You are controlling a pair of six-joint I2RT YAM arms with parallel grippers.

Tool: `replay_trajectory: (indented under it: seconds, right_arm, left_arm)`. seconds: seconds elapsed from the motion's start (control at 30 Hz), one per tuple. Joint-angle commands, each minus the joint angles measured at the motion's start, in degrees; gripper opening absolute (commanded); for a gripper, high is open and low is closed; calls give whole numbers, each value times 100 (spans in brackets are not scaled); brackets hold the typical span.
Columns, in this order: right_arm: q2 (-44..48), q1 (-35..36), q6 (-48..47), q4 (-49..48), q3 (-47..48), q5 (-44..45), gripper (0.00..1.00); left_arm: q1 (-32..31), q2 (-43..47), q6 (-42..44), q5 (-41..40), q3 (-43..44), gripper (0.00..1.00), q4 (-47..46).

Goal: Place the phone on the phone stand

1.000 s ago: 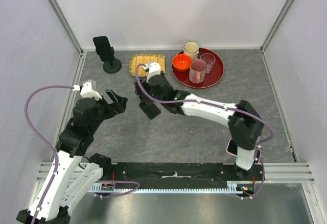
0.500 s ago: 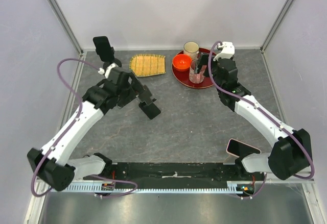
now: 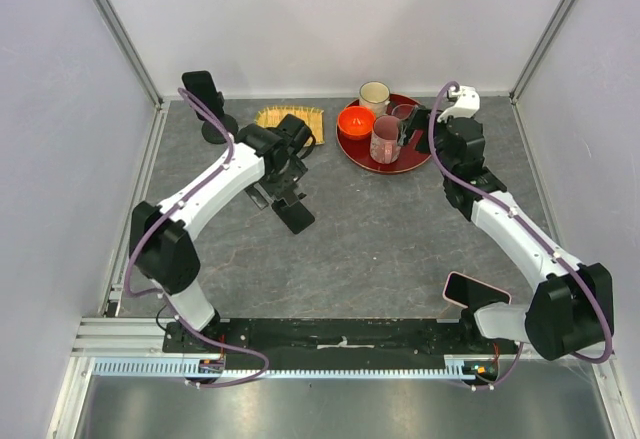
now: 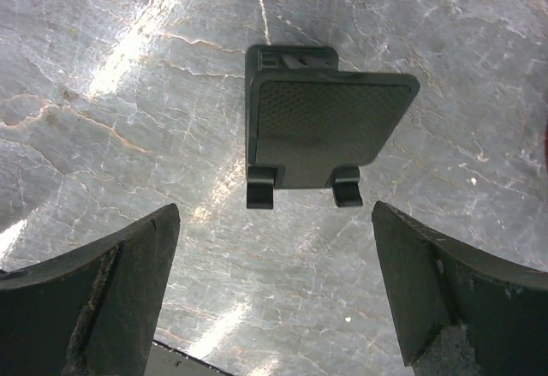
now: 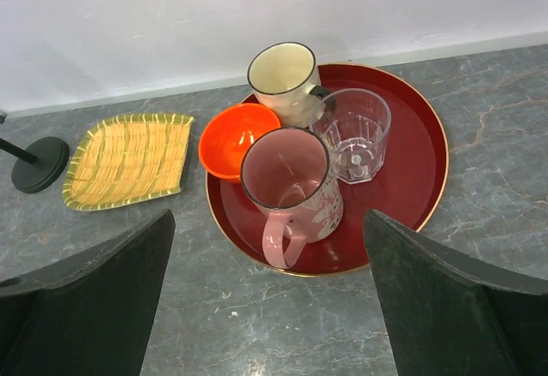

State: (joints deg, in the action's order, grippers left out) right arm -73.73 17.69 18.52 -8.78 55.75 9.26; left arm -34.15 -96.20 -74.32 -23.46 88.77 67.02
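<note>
A phone stand (image 3: 204,92) stands upright in the table's (image 3: 380,244) far left corner, disc base down, its holder plate bare. Just right of it lies a woven bamboo mat (image 5: 128,160). Nearer the arms, a black folding phone stand with two small tabs stands on the stone surface. The left gripper (image 4: 274,232) hangs over it with its fingers spread wide, touching nothing. A pink-edged phone (image 3: 478,287) lies flat beside the right arm's base. At the far right, the right gripper (image 5: 270,222), fingers likewise wide apart and empty, faces a red tray (image 5: 428,158) carrying a pink mug (image 5: 287,175), clear glass (image 5: 355,132), orange bowl (image 5: 235,140) and cream cup (image 5: 282,72).
</note>
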Motion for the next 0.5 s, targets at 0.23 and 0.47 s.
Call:
replay_trajectory:
  seconds: [0.23,0.47]
  right_arm:
    - [61,-477,406,-458,-248,-688,98]
    - [96,-627,494,-546,-327,-820,98]
  left_arm:
    - [-13,-900,-671,-572,1054,100,566]
    - [40,-1269,-785,-510,1283,100,645]
